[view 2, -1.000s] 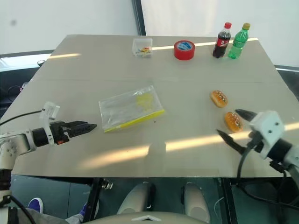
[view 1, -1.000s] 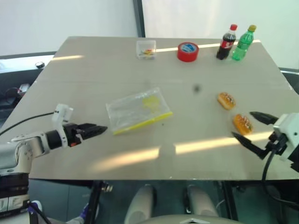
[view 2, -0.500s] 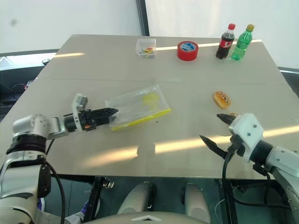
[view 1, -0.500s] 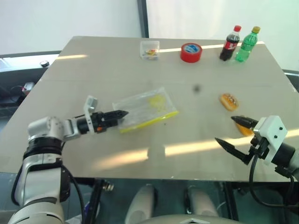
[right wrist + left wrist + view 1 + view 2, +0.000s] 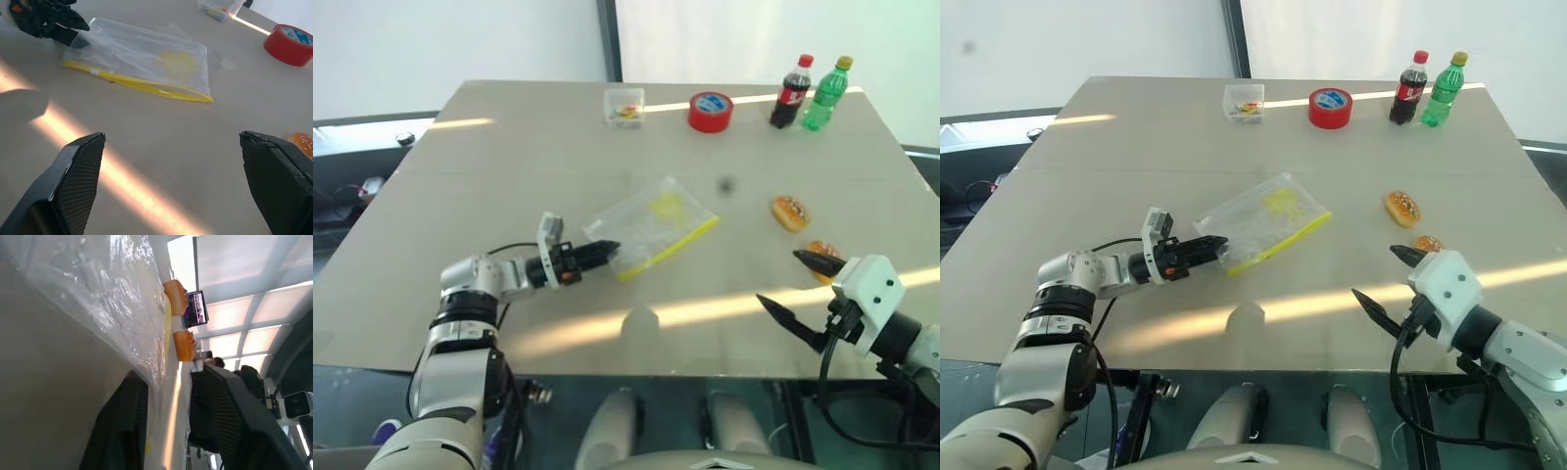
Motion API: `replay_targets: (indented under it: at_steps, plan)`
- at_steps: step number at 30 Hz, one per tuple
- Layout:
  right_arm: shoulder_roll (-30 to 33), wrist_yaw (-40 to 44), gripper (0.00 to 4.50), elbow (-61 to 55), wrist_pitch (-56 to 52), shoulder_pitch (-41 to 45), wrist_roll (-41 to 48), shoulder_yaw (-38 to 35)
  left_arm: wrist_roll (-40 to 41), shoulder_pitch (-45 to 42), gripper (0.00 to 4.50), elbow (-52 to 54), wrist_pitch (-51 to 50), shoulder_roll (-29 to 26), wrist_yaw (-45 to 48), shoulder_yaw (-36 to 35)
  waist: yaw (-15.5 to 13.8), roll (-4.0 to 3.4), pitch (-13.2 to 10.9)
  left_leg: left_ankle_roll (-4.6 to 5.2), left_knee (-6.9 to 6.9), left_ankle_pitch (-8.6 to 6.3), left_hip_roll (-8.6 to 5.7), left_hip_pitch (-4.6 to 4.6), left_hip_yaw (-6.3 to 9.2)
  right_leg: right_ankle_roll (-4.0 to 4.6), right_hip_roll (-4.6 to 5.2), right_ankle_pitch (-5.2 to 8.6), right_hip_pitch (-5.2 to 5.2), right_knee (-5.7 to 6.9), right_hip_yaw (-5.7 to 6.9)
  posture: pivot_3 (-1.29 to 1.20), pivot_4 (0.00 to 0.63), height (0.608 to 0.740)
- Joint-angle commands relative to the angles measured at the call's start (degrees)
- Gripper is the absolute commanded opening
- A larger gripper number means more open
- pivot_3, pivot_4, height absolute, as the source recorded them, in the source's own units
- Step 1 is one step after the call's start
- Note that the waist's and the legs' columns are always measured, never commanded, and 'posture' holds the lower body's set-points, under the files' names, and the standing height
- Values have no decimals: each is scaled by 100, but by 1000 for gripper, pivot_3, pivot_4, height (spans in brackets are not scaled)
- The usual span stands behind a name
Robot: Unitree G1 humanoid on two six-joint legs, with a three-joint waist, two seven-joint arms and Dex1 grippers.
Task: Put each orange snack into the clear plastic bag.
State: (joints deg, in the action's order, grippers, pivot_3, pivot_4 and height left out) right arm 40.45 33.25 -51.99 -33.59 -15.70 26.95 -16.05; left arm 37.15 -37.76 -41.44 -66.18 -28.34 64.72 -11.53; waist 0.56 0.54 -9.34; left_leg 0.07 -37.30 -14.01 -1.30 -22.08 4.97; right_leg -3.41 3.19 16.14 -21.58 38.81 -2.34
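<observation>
The clear plastic bag [image 5: 651, 227] lies flat mid-table, its yellow strip running toward the far right. My left gripper [image 5: 607, 252] reaches in level at the bag's near-left corner; in the left wrist view its fingers [image 5: 122, 431] stand narrowed but apart, with the bag's edge [image 5: 122, 308] between them. Two orange snacks rest on the right: one [image 5: 789, 211] lies free, the other [image 5: 824, 253] is partly hidden behind a finger of my right gripper [image 5: 777, 276]. That gripper is open and empty, just short of the nearer snack.
At the table's [image 5: 509, 157] far edge stand a small clear box [image 5: 625, 105], a red tape roll [image 5: 709, 110], a cola bottle [image 5: 789, 90] and a green bottle [image 5: 826, 92]. Bare table lies between the bag and the snacks.
My left gripper moved right to the bag's corner and its jaws narrowed. The bag swung, so its yellow strip now points far-right. The right gripper barely moved.
</observation>
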Motion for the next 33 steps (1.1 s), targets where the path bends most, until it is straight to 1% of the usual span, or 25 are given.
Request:
replay_targets:
  at_steps: [1, 3, 5, 8, 10, 11, 14, 15, 16, 18, 21, 22, 23, 24, 27, 29, 33]
  plan:
    - [-13, -105, 4500, -180, 126, 80, -134, 63, 15, 295, 2116, 178, -97, 338, -620, -171, -11, -5, 11, 0, 0, 0, 0, 0, 2, 0, 0, 0, 0, 0, 1, 0, 150, 740]
    - [-30, -141, 4500, -155, 151, 124, -204, 142, 141, 363, 2116, 485, -308, 480, -893, -352, -21, -10, 16, 0, 0, 0, -1, 1, 3, -1, -1, 0, 1, 1, 2, 0, 150, 740]
    - [-61, -174, 4500, -121, 200, 167, -290, 224, 230, 428, 2116, 823, -411, 709, -1469, -658, -37, -10, 16, 0, 0, 0, -1, 1, 3, -1, -1, 0, 2, 1, 2, 0, 150, 740]
    - [-102, -210, 4500, -72, 250, 225, -385, 325, 380, 510, 2935, 1297, -697, 983, -2144, -1002, -66, -7, 17, 0, -1, 0, -2, -2, 4, -2, 1, 0, 1, -1, 2, 0, 150, 740]
    - [-133, -224, 4500, -39, 271, 266, -437, 382, 487, 507, 3848, 1495, -888, 1175, -2551, -1221, -91, -3, 20, 0, -2, 0, -3, -2, 5, -3, 2, 0, 1, -2, 4, 0, 150, 740]
    - [-154, -232, 4500, -6, 300, 298, -476, 432, 490, 455, 4137, 1552, -974, 1311, -2803, -1272, -94, -4, 21, -1, -2, 0, -3, -1, 5, -3, 1, 0, 1, -1, 4, 0, 150, 740]
    - [-173, -236, 4500, 80, 408, 418, -610, 579, 511, 336, 4137, 1634, -1118, 1583, -3297, -1390, -128, 1, 25, -1, -2, 0, -3, 1, 6, -3, 0, 1, 3, -1, 5, 0, 150, 740]
    - [-191, -243, 4500, 116, 462, 463, -664, 627, 560, 277, 3721, 1602, -1216, 1640, -3437, -1505, -134, 2, 25, -1, -3, 0, -5, 1, 5, -4, 0, 1, 4, -1, 4, 0, 150, 740]
    - [-207, -252, 4500, 149, 515, 505, -714, 673, 602, 232, 3545, 1586, -1290, 1674, -3543, -1588, -129, 6, 24, -1, -4, 1, -6, 1, 6, -4, 1, 1, 5, -1, 4, 0, 150, 740]
    - [-224, -283, 4500, 243, 646, 618, -886, 806, 728, 129, 2796, 1543, -1446, 1722, -3747, -1811, -117, 8, 23, -1, -3, 0, -7, -2, 6, -5, -1, 1, 2, -3, 5, 0, 150, 740]
    - [-199, -386, 4500, 543, 1035, 873, -1520, 1234, 1082, -112, 1462, 1525, -1941, 1843, -4118, -2436, -80, 13, 20, -2, -2, 0, -8, -8, 6, -5, -3, 1, -4, -4, 4, 0, 150, 740]
    - [-195, -431, 4500, 665, 1174, 971, -1758, 1396, 1177, -197, 849, 1550, -2117, 1887, -4231, -2632, -57, 16, 18, -2, -2, 0, -8, -7, 6, -5, -3, 1, -4, -4, 5, 0, 150, 740]
    - [-210, -478, 4500, 803, 1291, 1096, -1996, 1592, 1256, -309, 507, 1558, -2293, 1950, -4389, -2877, -52, 17, 17, -2, -1, 0, -8, -7, 7, -5, -4, 1, -5, -4, 6, 0, 150, 740]
    - [-235, -532, 4500, 925, 1370, 1207, -2204, 1766, 1317, -421, 34, 1558, -2451, 2013, -4543, -3115, -44, 22, 14, -3, -2, 1, -9, -8, 9, -5, -4, 1, -5, -5, 9, 0, 150, 740]
    - [-310, -675, 4500, 1326, 1623, 1583, -2839, 2230, 1687, -649, 34, 1523, -2629, 2108, -4962, -3506, -19, 48, -2, -6, -2, 3, -11, -10, 13, -6, -3, 2, -5, -6, 12, 0, 150, 740]
    - [-427, -829, 4500, 1750, 1798, 1937, -3376, 2642, 2137, -818, 34, 1462, -2632, 2122, -5338, -3671, 19, 65, -12, -31, -2, 16, -10, -13, 15, -5, -3, 1, -7, -7, 13, 0, 150, 740]
    - [-679, -1124, 4500, 2570, 2213, 2553, -4270, 3200, 2995, -1034, 34, 1369, -2632, 2107, -6074, -3803, 30, 84, -25, -37, 1, 19, -5, -24, 17, -4, -3, 0, -21, -6, 14, 0, 150, 740]
